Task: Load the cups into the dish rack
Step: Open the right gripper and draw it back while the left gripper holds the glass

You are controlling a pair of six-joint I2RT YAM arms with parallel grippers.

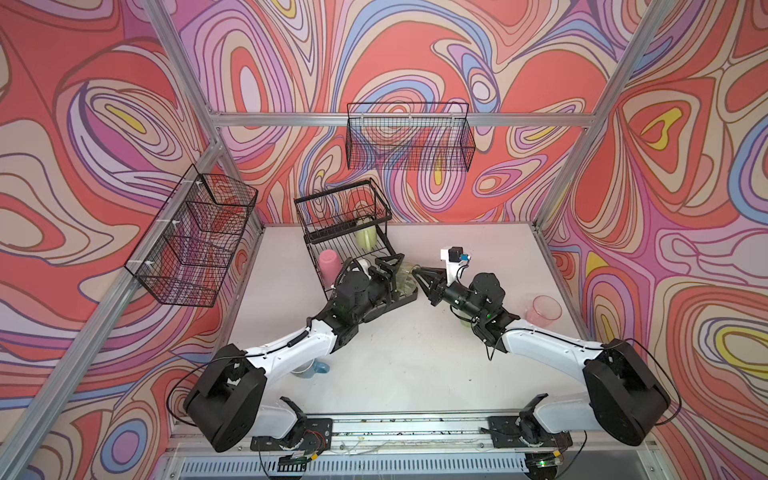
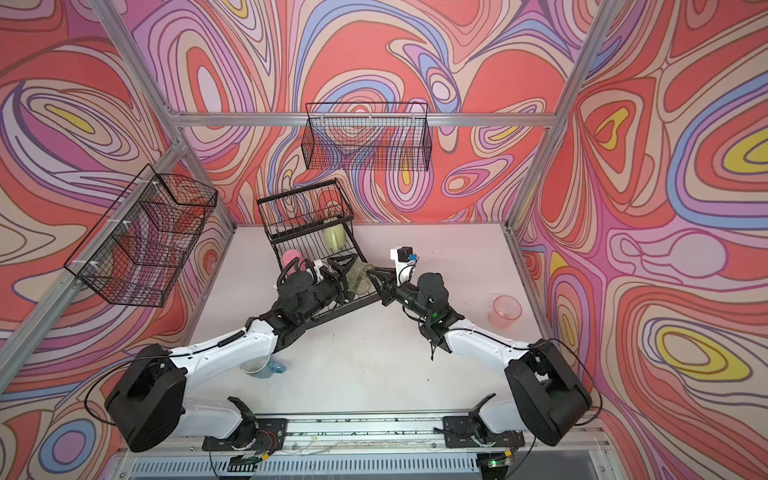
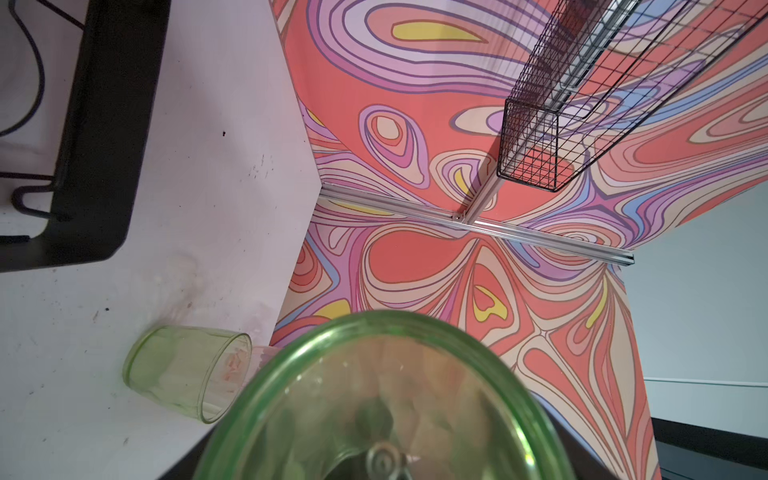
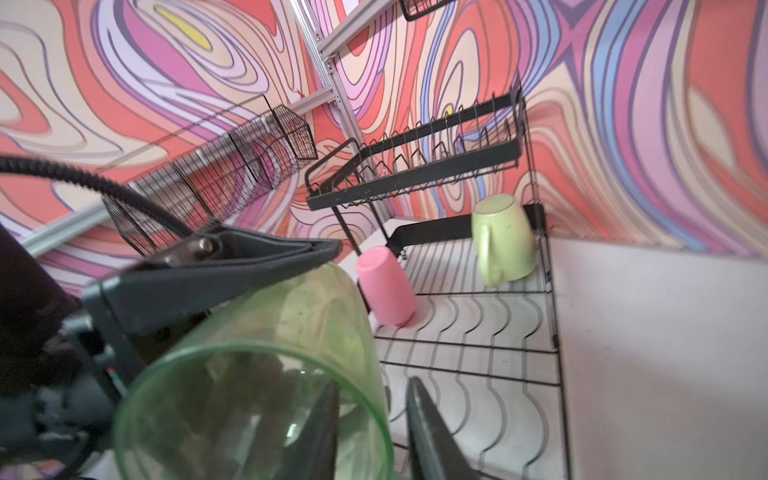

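Observation:
A clear green tumbler (image 1: pixel 405 279) (image 2: pixel 360 277) hangs on its side over the front right corner of the dish rack (image 1: pixel 345 199) (image 4: pixel 415 183). My left gripper (image 1: pixel 395 276) is shut across its body; one of its fingers (image 4: pixel 249 257) lies along the wall. My right gripper (image 1: pixel 417 278) (image 4: pixel 372 384) stands open astride the rim, one finger inside and one outside, with a gap. The opaque pink tumbler (image 1: pixel 330 266) (image 4: pixel 386 291) and the yellow-green mug (image 1: pixel 365 237) (image 4: pixel 503 241) stand upside down on the lower tray.
A second green tumbler (image 3: pixel 187 374) stands upright on the table beneath the right arm. A clear pink tumbler (image 1: pixel 543 309) stands at the right edge. A blue mug (image 1: pixel 313 369) sits under the left arm. Mesh baskets (image 1: pixel 409 137) (image 1: pixel 191 237) hang on the walls.

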